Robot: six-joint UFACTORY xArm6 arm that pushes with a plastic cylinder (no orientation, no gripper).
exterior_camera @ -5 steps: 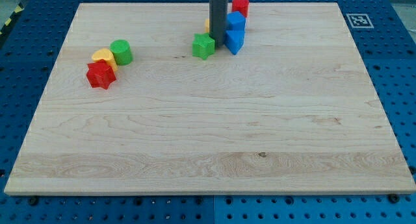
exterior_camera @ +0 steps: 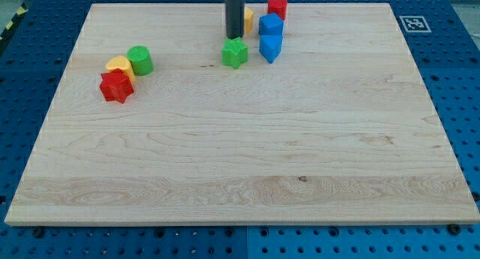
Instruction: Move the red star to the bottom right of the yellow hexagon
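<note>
While my tip (exterior_camera: 235, 37) stands near the board's top edge, just above the green star (exterior_camera: 235, 53), it touches no block. Red star (exterior_camera: 116, 86): bright red, upright, near the left edge, touching a yellow block (exterior_camera: 118, 64).

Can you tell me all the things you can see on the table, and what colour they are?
red star: 1, red, view's left, touching the yellow block.
yellow block: 1, yellow, view's left, between the red star and the green cylinder.
green cylinder: 1, green, view's left, right of the yellow block.
green star: 1, green, top middle.
blue blocks: 2, blue, top middle, one behind the other.
red cylinder: 1, red, at the top edge.
orange-yellow block: 1, mostly hidden behind the rod.
wooden board: 1, pale wood.
square marker: 1, black and white, top right corner.
my tip: 1, dark, just above the green star.
</note>
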